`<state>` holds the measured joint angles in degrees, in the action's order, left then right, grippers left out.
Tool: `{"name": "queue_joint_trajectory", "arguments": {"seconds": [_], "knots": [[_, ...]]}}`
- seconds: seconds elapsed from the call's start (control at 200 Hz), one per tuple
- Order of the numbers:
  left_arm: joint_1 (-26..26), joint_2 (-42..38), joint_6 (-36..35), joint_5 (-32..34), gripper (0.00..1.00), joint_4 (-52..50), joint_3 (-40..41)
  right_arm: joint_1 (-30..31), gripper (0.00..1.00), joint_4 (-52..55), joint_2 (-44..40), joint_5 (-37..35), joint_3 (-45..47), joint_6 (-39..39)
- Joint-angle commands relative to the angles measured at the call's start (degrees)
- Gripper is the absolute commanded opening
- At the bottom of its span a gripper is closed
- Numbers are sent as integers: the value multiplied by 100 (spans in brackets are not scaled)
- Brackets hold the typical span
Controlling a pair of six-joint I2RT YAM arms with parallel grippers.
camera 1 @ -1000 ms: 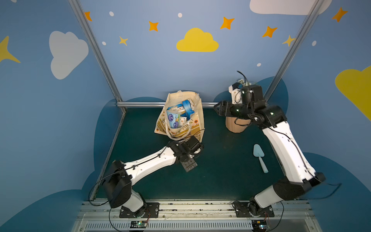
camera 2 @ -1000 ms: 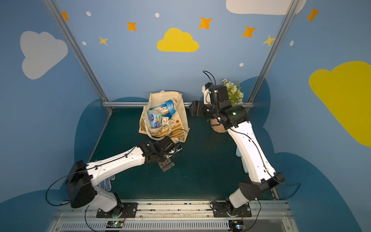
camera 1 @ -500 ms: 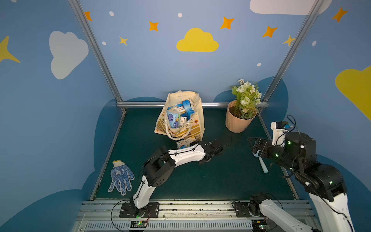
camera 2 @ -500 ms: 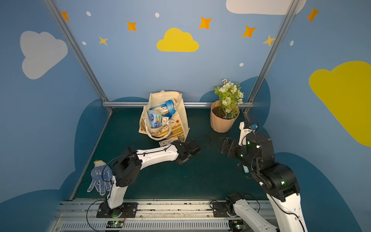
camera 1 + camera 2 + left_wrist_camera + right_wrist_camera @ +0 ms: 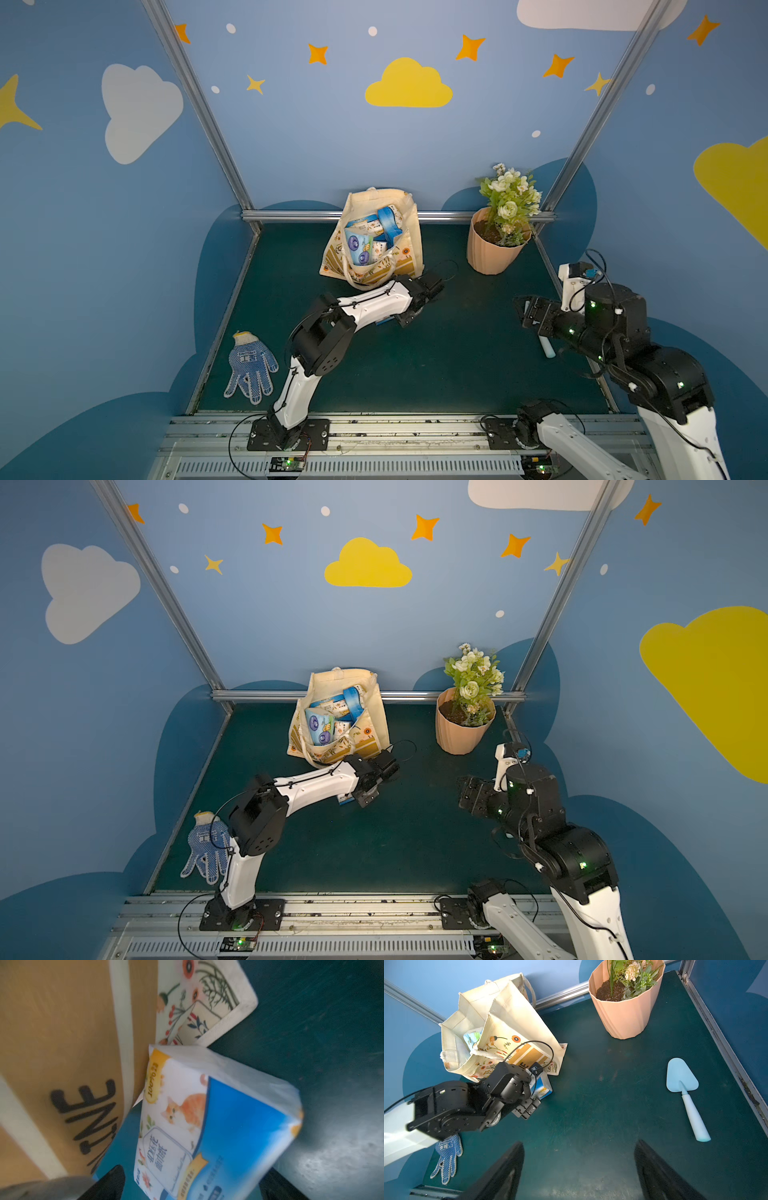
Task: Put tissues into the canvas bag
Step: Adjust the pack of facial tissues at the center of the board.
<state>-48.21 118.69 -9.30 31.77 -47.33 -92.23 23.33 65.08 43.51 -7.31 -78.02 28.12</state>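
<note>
While the canvas bag (image 5: 409,245) stands mouth-open at the back of the green table (image 5: 449,374), close to the rear rail, several tissue packs (image 5: 376,226) sit inside it. Among them is a pale blue pack (image 5: 358,248) with a purple round emblem, upright just behind the bag's front wall. One loose pack (image 5: 218,1122), blue and white with an orange cat print, lies on the table outside the bag, one end against the foot of the mustard-striped front. Left gripper (image 5: 193,1168): low over the table just in front of the bag, jaws spread fully. The near end of the loose pack sits between the two fingers; contact with the wrap cannot be told. Right gripper (image 5: 579,1144): jaws apart, nothing between them, held above bare table on the right side, well apart from the bag. A pale blue trowel (image 5: 683,1082) lies flat near the right edge. A ribbed peach flowerpot (image 5: 492,257) with white flowers stands in the back right corner. A blue-dotted work glove (image 5: 251,368) lies flat at front left, near the left arm's base.
</note>
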Motion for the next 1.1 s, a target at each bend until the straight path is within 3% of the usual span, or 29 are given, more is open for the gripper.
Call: {"name": "queue_joint_trajectory", "arguments": {"seconds": [0.0,0.155,0.395,0.576,0.941,1.096], "knots": [[57,-150,20,-262,100,-49,69,-32,85,84,-22,-80,97,24],[207,-94,-195,-159,100,581,406,-37,85,136,-190,-48,93,77],[410,128,-46,-411,100,453,287,-33,84,317,-477,-236,170,91],[383,161,-19,-989,100,257,193,-33,85,425,-467,-288,116,1],[-511,-91,-4,-1867,100,196,421,-30,85,396,-543,-296,280,-8],[-887,-289,-28,-1782,100,68,192,-30,85,403,-536,-297,271,-17]]}}
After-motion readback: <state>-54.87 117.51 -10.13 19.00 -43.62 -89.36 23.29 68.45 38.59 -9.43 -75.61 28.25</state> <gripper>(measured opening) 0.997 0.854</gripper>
